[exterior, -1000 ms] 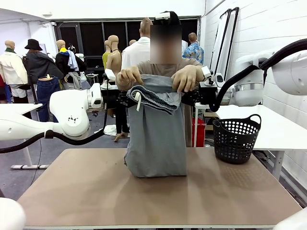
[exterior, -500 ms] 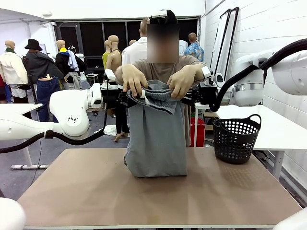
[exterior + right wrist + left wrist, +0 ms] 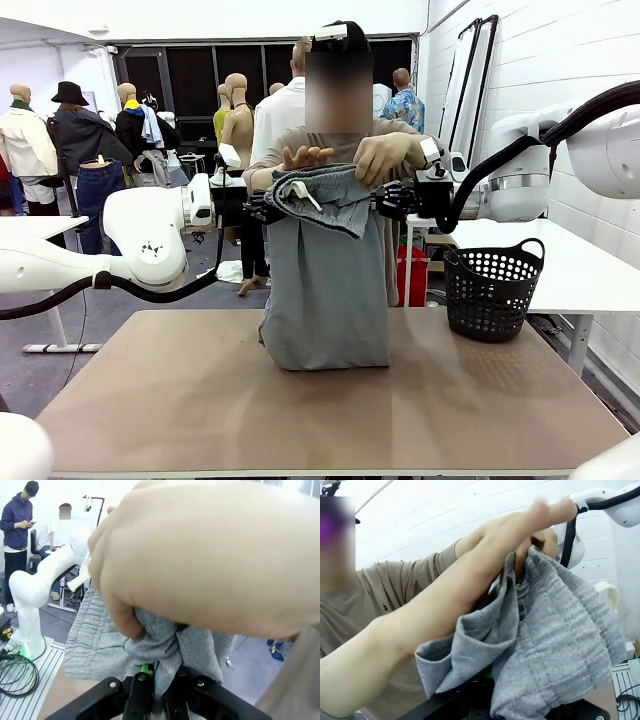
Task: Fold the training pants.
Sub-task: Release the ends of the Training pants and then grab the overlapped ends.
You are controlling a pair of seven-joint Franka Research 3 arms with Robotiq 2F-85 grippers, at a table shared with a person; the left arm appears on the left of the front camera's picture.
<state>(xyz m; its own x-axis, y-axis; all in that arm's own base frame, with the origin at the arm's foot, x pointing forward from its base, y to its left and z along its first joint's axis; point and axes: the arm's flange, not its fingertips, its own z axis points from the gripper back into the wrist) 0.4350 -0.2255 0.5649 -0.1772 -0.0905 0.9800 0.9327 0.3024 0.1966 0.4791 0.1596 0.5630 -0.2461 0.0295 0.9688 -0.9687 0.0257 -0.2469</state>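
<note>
On the left gripper (image 3: 487,692), the fingertips are buried in the pants (image 3: 560,630), with just its black body at the bottom edge. On the right wrist camera a hand (image 3: 210,555) looms huge, cut off top and right, and cloth swallows the right gripper (image 3: 159,680) fingers below it.

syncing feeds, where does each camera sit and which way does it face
Front: fixed between the arms, facing across the table to the person; left gripper and right gripper hold up the training pants.
Left wrist: on that wrist, looking into the bunched pants; the person's forearm crosses.
Right wrist: along its own fingers pinching cloth; the person's hand looms close.
Shared: pants in all three.
</note>
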